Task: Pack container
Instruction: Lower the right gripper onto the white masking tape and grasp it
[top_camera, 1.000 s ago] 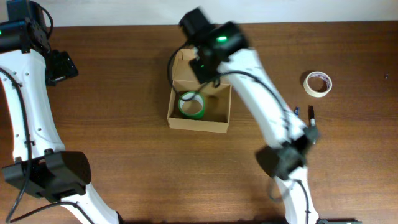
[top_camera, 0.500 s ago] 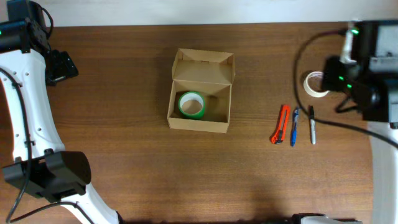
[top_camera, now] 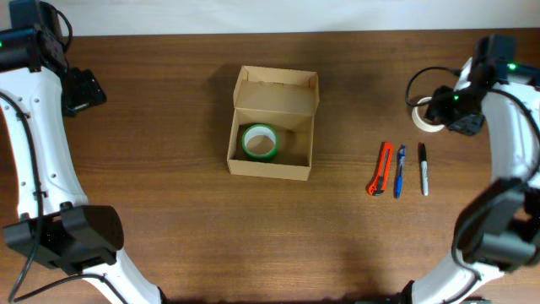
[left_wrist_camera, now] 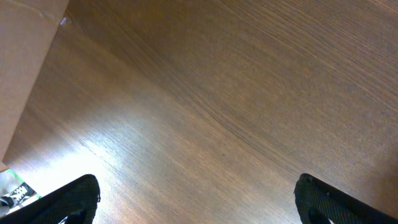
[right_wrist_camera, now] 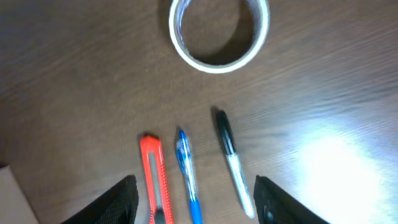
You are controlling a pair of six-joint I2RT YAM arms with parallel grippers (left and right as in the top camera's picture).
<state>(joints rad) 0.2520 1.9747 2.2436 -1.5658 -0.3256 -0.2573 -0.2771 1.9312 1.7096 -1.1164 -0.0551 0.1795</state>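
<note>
Swung away from the tan cardboard box point(top_camera: 268, 167), the right pincer point(right_wrist_camera: 198, 199) is partly open near a pale tape ring point(right_wrist_camera: 219, 31); the left pincer point(left_wrist_camera: 199, 202) gapes above the grained wooden tabletop point(left_wrist_camera: 249, 93).

left fingers point(left_wrist_camera: 69, 202) spread wide, empty; right fingers point(right_wrist_camera: 122, 203) parted, empty, pointing downward

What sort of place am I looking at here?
Probably a robotics lab or test bench: white robot arms flank a wooden table, with an open cardboard box holding green tape, plus a cutter, pen and marker.
</note>
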